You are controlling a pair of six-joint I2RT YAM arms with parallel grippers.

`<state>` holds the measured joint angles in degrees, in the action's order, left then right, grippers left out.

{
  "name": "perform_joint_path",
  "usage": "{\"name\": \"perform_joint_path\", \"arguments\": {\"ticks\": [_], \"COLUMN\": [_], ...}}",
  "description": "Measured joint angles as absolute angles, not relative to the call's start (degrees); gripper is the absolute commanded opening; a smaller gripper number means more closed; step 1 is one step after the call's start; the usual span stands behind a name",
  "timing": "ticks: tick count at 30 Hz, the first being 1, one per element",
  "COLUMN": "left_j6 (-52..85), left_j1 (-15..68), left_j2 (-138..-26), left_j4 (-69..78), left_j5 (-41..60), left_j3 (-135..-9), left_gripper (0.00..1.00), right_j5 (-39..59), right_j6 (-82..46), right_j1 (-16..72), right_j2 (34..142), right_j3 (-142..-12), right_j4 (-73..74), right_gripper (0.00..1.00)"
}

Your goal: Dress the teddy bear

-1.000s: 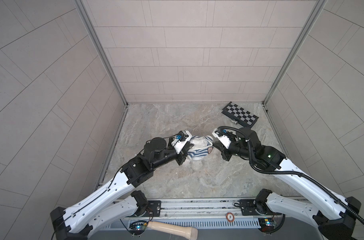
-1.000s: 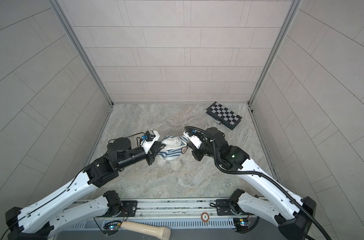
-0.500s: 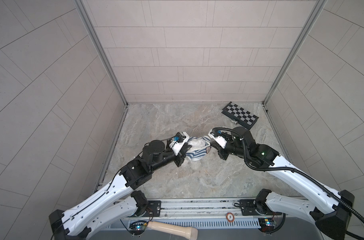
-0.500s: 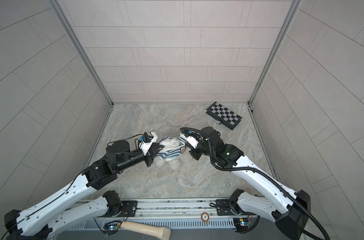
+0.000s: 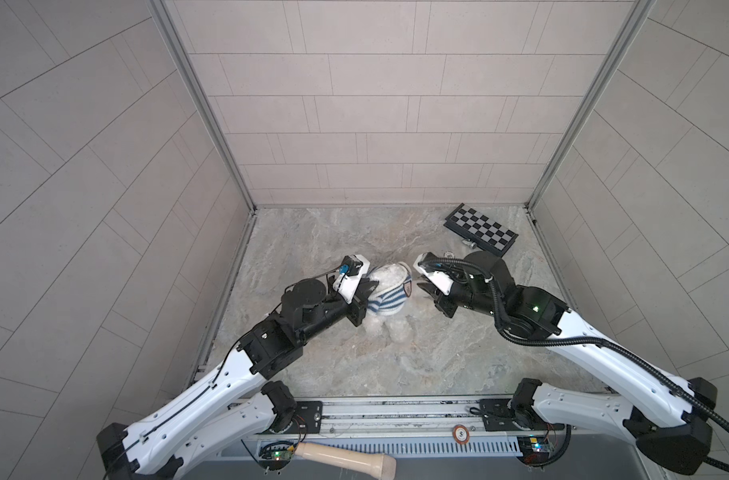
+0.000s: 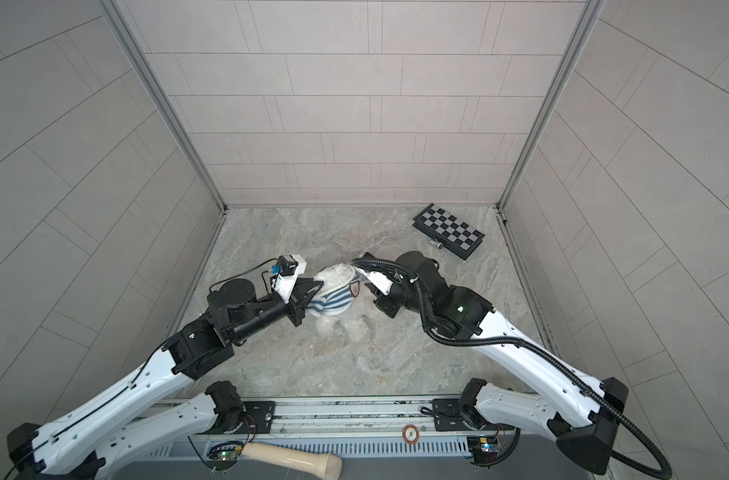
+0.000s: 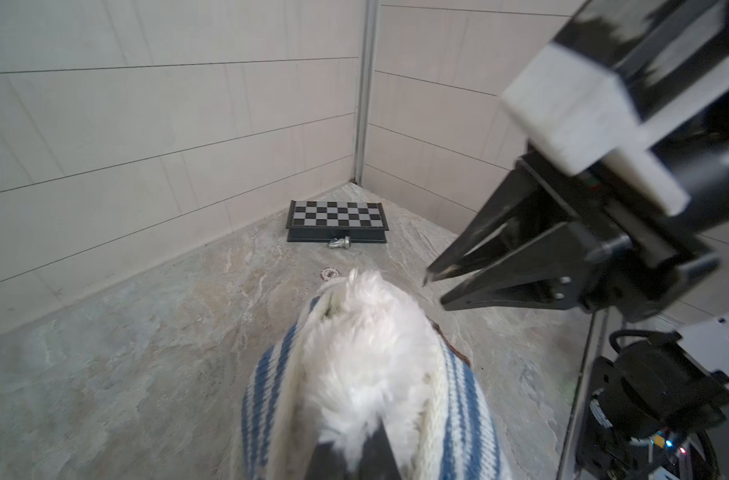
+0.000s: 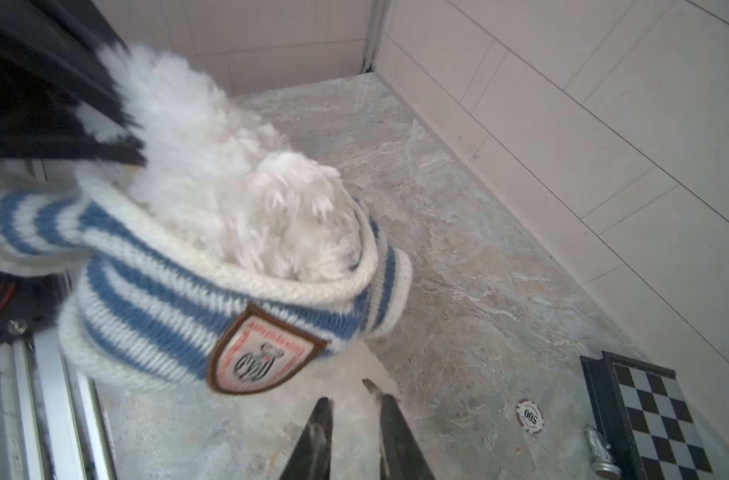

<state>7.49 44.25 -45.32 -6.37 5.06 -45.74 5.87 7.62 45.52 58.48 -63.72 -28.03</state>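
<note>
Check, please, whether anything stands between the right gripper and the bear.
Nothing visible does. The right gripper, jaws parted, points straight at the bear, close beside it; only the shirt the bear wears covers its body there.

You can read "500" on the poker chip (image 8: 529,416) lying on the tabletop (image 8: 458,249). The round disc (image 5: 460,435) on the front rail (image 5: 396,411) carries one mark, seemingly a 5. The badge (image 8: 267,353) on the striped shirt (image 8: 146,316) has red lettering too blurred for you to read.
</note>
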Motion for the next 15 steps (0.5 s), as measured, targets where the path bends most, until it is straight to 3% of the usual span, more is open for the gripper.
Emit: {"name": "perform_joint_path", "arguments": {"ticks": [3,6,15], "left_j6": [17.26,28.10,56.66], "left_j1": [38.37,34.30,33.76], "left_j2": [-45.45,-45.58,-44.99], "left_j4": [-6.72,-5.85,2.11], "left_j5": [4.47,4.67,2.96], "left_j3": [-45.78,-44.95,-34.81], "left_gripper": [0.00,0.00,0.00], "right_j5": [3.40,2.74,8.36], "right_j6": [5.54,2.42,-15.59], "right_j1": [45.08,44.82,49.06], "right_j2": [56.23,54.98,56.55], "right_j3": [-64.03,-62.70,-45.25], "right_j4": [-26.59,-23.57,-3.53], "right_gripper": [0.44,0.44,0.40]}}
